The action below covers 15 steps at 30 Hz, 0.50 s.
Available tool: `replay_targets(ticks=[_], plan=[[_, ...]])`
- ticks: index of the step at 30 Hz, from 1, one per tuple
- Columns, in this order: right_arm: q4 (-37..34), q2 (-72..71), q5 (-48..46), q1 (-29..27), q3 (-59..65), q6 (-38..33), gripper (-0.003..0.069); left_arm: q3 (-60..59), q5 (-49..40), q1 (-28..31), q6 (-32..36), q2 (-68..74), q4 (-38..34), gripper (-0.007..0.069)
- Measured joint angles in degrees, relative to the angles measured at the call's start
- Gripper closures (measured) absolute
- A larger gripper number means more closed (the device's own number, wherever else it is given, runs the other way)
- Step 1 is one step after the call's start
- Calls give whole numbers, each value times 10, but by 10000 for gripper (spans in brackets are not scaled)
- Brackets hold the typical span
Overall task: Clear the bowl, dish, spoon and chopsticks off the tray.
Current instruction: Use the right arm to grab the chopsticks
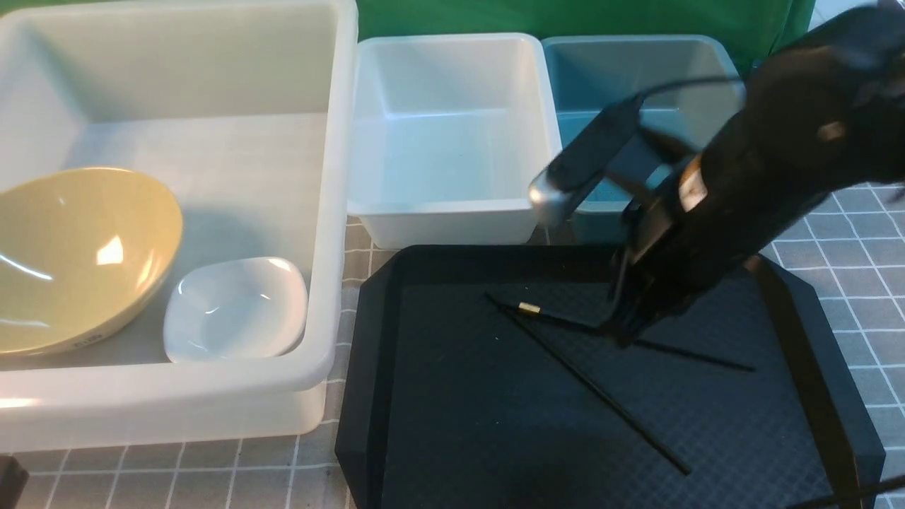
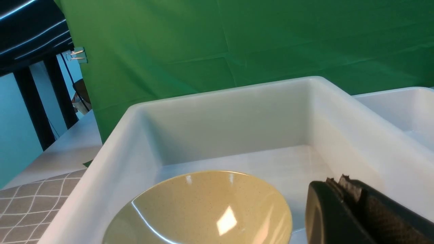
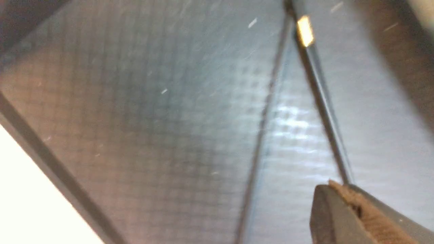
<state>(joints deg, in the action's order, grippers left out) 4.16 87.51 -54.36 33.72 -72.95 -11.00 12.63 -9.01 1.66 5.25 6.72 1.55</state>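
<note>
The olive-yellow bowl (image 1: pixel 78 258) and the small white dish (image 1: pixel 237 307) lie in the large white bin (image 1: pixel 332 212) on the left. The bowl also shows in the left wrist view (image 2: pixel 203 210). The black tray (image 1: pixel 368 367) holds the two black chopsticks, crossed near their far ends. My right gripper (image 1: pixel 622 331) is above the tray floor, shut on the chopstick with the gold band (image 1: pixel 529 308); this stick runs into the jaw tips (image 3: pixel 339 185). The other chopstick (image 1: pixel 601 396) lies free. My left gripper (image 2: pixel 339 181) is shut and empty in front of the large bin. The spoon is not in view.
A smaller white bin (image 1: pixel 452 127) and a blue bin (image 1: pixel 601 71) stand behind the tray; my right arm hides part of the blue bin. A grey checked cloth (image 1: pixel 848 240) covers the table. A green backdrop hangs behind.
</note>
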Motion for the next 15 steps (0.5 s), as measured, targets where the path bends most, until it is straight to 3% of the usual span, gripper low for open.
replay_targets(ticks=[5, 9, 12, 15], plan=[[14, -13, 60, -56, 0, -7, 624, 0, 0, 0, 0, 0, 0, 638], [-42, 33, 12, -96, -8, -50, 616, 0, 0, 0, 0, 0, -1, 638], [-77, 88, 14, -99, -9, -83, 569, 0, 0, 0, 0, 0, -1, 638], [-73, 138, 84, -100, -9, -96, 513, 0, 0, 0, 0, 0, -2, 638]])
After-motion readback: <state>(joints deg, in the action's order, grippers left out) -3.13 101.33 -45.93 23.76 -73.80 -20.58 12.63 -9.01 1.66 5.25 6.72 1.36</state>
